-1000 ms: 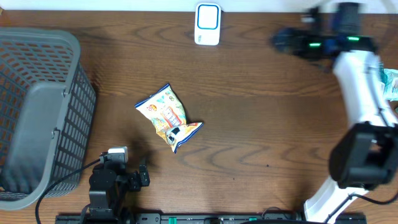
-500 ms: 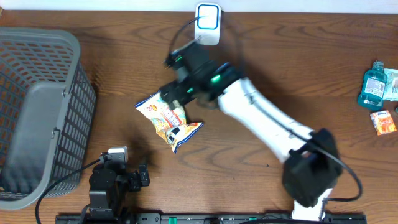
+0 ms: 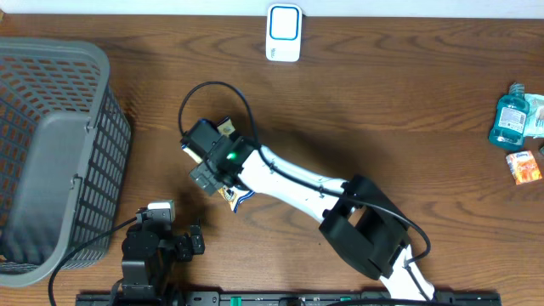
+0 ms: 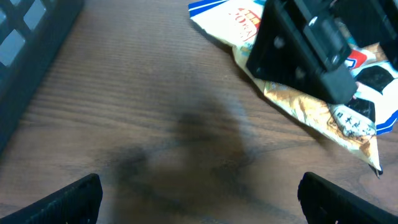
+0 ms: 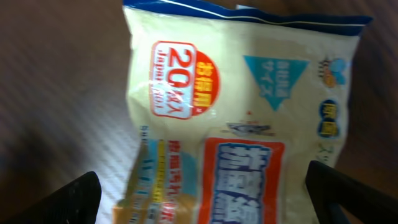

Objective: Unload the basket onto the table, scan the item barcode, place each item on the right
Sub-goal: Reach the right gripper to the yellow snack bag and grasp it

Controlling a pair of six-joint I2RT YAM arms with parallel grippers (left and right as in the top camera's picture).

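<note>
The item, a yellow bag of wipes with blue edges and an orange label, lies flat on the wooden table. My right gripper (image 5: 205, 200) hovers open just above it, its fingers (image 5: 68, 202) spread to either side of the bag, gripping nothing. From overhead the right gripper (image 3: 211, 163) covers most of the bag (image 3: 240, 195). My left gripper (image 4: 202, 205) stands open over bare wood near the front edge, with the bag (image 4: 339, 118) ahead and to its right. The white barcode scanner (image 3: 283, 32) sits at the table's back edge.
A grey mesh basket (image 3: 51, 153) fills the left side of the table. A teal bottle (image 3: 512, 116) and a small orange packet (image 3: 524, 167) lie at the far right. The right arm's white links (image 3: 293, 183) stretch diagonally from the front right.
The right arm has swung from the table's far right corner, past the scanner, down over the bag of wipes. The bag and the left arm have not moved.
</note>
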